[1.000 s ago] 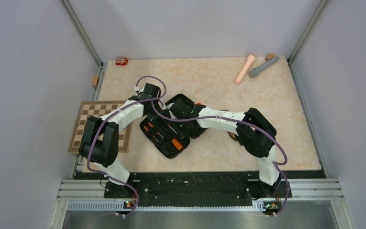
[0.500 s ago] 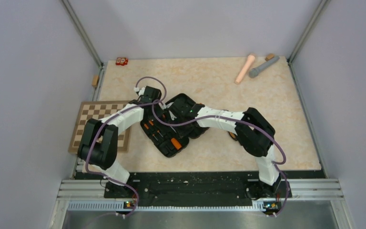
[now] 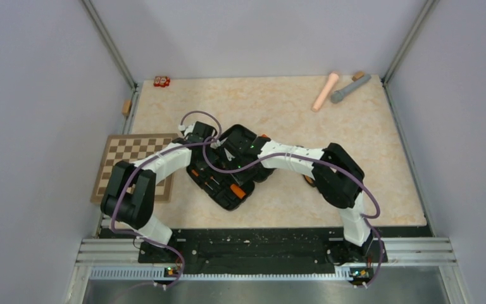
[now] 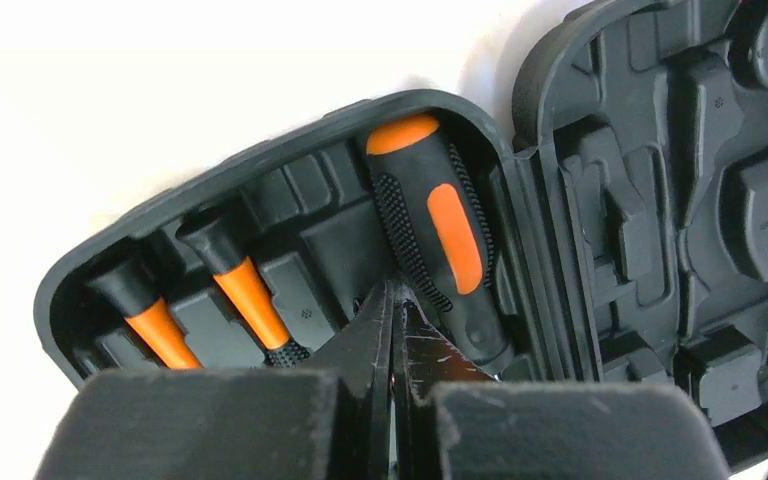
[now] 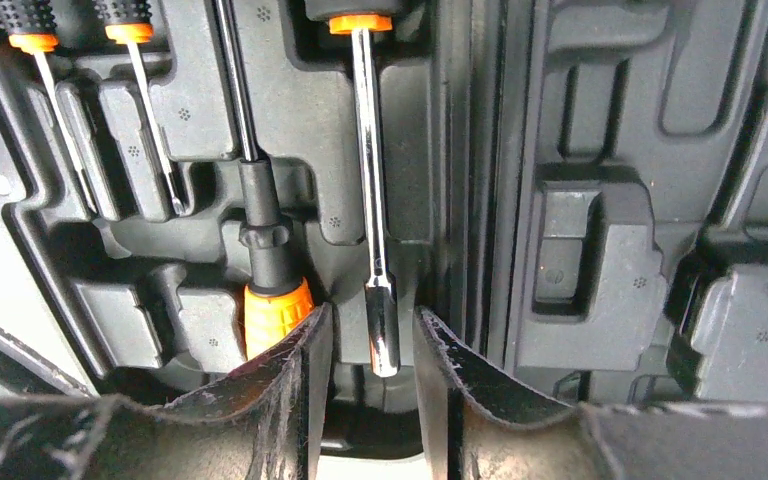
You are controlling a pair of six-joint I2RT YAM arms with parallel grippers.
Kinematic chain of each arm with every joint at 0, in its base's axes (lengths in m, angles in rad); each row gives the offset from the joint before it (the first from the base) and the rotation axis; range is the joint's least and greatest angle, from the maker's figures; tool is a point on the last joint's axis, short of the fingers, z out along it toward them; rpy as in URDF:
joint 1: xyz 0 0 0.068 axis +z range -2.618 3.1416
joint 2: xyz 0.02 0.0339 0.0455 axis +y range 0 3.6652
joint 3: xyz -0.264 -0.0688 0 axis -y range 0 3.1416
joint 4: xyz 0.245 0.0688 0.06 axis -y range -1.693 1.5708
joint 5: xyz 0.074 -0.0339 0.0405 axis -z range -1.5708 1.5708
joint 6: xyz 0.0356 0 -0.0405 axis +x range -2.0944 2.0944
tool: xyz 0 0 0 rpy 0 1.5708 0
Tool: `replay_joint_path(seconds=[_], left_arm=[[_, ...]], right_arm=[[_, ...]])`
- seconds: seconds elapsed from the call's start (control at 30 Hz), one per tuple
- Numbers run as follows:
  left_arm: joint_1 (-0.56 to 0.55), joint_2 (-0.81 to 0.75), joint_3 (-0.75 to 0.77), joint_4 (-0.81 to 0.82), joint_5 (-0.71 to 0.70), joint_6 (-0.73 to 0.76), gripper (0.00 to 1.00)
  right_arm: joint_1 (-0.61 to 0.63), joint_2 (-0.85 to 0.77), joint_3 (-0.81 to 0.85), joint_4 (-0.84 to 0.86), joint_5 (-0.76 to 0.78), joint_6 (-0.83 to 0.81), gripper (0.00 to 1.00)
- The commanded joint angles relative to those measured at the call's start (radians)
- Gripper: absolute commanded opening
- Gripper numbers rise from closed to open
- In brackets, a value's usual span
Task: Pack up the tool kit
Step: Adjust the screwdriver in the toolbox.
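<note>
1. The right gripper [image 5: 371, 318] is held narrowly parted astride the long driver's [image 5: 368, 180] tip, likely so it is left seated.
2. The left gripper [image 4: 393, 305] is pinched shut and empty, probably for pressing the fat-handled screwdriver [image 4: 438, 235] home.
3. The tool case [image 3: 223, 190] is laid open mid-table.

case [image 3: 225, 194] 1 | screwdrivers [image 5: 372, 180] 4, perhaps more hidden | chessboard [image 3: 130, 152] 1 | cylinders [image 3: 324, 92] 2

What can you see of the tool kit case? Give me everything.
The case is black moulded plastic, a rounded clamshell lying open and flat on the table, set diagonally near its middle. One half holds orange-and-black screwdrivers in slots; the other half's visible recesses look empty. The left gripper and right gripper hang just over the tool half; contact is unclear.
</note>
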Motion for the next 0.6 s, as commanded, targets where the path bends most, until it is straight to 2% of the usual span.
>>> replay_joint_path(seconds=[0.0,0.37,0.57], left_arm=[[-0.031,-0.012,0.004,-0.083,-0.024,0.007,0.01],[-0.031,-0.128,0.063,-0.124,-0.058,0.032,0.13],[-0.03,-0.12,0.111,-0.116,-0.047,0.059,0.17]], right_arm=[[-0.005,-0.005,0.058,-0.033,0.046,-0.009,0.38],[-0.005,-0.056,0.115,-0.067,0.089,-0.029,0.43],[-0.004,-0.035,0.13,-0.069,0.096,-0.058,0.38]])
